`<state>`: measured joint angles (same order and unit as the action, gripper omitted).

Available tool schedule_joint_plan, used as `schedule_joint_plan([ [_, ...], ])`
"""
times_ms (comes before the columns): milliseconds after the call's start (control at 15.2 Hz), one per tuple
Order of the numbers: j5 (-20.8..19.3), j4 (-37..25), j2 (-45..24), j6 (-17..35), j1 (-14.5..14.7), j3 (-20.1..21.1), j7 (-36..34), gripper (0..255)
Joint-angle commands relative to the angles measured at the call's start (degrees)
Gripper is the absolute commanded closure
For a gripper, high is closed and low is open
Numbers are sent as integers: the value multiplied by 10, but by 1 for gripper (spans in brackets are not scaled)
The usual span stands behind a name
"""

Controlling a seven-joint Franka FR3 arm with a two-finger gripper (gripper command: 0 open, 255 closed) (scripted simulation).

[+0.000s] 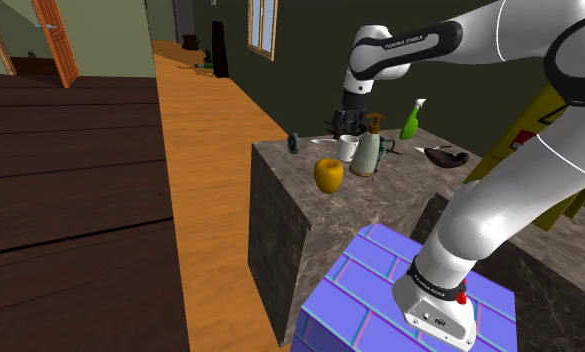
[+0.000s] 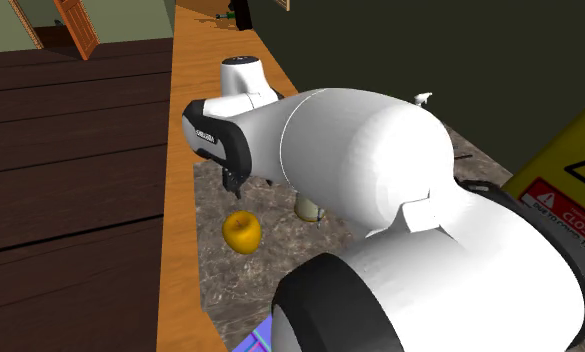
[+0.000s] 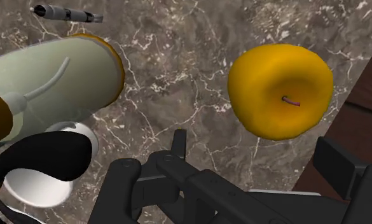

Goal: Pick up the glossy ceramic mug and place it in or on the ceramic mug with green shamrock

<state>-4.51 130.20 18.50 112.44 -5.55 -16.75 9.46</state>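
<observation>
A white mug (image 1: 348, 148) stands on the marble counter (image 1: 280, 165), close beside a beige pump bottle (image 1: 366, 152). A dark green handle (image 1: 387, 150) pokes out behind that bottle; what it belongs to is hidden. My black gripper (image 1: 342, 122) hangs open just above the white mug and holds nothing. In the wrist view the white mug (image 3: 41, 188) lies off to one side of the fingers (image 3: 334, 159), partly behind a black rounded shape. In the second exterior view the gripper (image 2: 230, 180) hovers over the counter (image 2: 220, 285), and the arm hides the mugs.
A yellow apple (image 1: 328, 175) (image 3: 281, 90) (image 2: 242, 232) sits near the counter's front edge. A green spray bottle (image 1: 412, 120) and a black pan (image 1: 445, 157) stand further back, and a small dark object (image 1: 294, 142) is at the left corner. The blue stand (image 1: 380, 300) is below.
</observation>
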Motion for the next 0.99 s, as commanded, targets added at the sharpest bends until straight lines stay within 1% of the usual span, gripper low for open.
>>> schedule_joint_plan([
  [0,1,-19,-38,17,-5,-17,20,0],
  [264,12,-69,-117,41,-16,-44,59,0],
  [528,35,-129,-200,57,-31,-66,100,0],
  [924,79,-240,-329,63,-68,-82,158,0],
])
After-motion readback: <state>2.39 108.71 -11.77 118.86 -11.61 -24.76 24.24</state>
